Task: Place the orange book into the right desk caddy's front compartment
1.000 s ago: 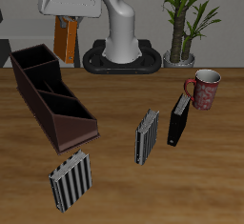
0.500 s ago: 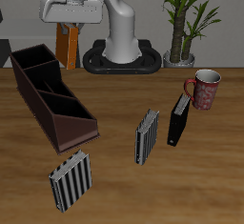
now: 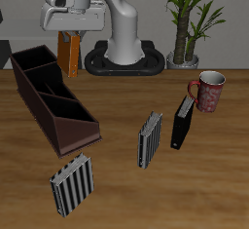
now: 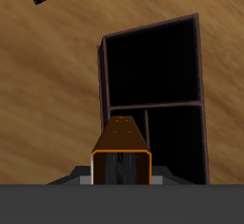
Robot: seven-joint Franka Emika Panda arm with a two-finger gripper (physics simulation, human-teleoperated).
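My gripper (image 3: 69, 30) is shut on the orange book (image 3: 69, 54), which hangs upright below it, above the back end of the right desk caddy (image 3: 51, 96). The caddy is a long dark brown open-topped box with three sections, lying on the table. In the wrist view the orange book (image 4: 122, 147) points down toward the caddy (image 4: 154, 85), whose dark compartments lie beneath and just beyond it. The book hangs clear of the caddy's walls.
A grey-striped book (image 3: 73, 183) lies near the table's front edge by the caddy's end. Another striped book (image 3: 149, 139) and an all-black book (image 3: 182, 123) stand mid-table. A red mug (image 3: 208, 90) and a potted plant (image 3: 187, 23) stand farther back.
My gripper has carried the orange book downward and slightly sideways, lowering it toward the caddy. Nothing else has moved.
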